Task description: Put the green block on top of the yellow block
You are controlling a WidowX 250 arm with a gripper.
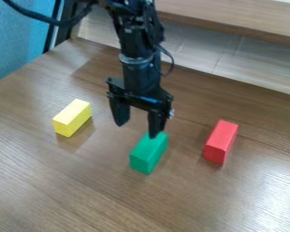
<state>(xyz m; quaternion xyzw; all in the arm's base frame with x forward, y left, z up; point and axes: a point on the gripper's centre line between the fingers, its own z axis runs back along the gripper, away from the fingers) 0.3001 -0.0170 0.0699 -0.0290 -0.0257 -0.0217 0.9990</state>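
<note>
Black two-finger gripper [137, 130] above a brown wood-grain tabletop [69, 190], with three blocks set around it. The arm [136, 61] enters from the top edge, and the gripper hangs down from it, its fingers pointing toward the surface. The jaws are parted widely, with a broad gap between the two fingertips, and they have hold of nothing. The green block [147, 153] rests on the tabletop just below and in front of the jaws, nearer the viewer; the right-hand fingertip, as viewed, overlaps its far end, though whether the two touch cannot be told. The yellow block [72, 118] lies on the tabletop to the viewer's left of the jaws, well apart from the green one. The red block [220, 141] lies to the viewer's right of the jaws, likewise apart from the green block. All three blocks are elongated and rest on a long side, each with its far end angled toward the viewer's right. Behind the jaws, past the rear edge of the tabletop, runs a pale panelled strip [199, 50], with a wooden ledge [244, 18] above it. A blue surface [17, 43] occupies the upper left.
</note>
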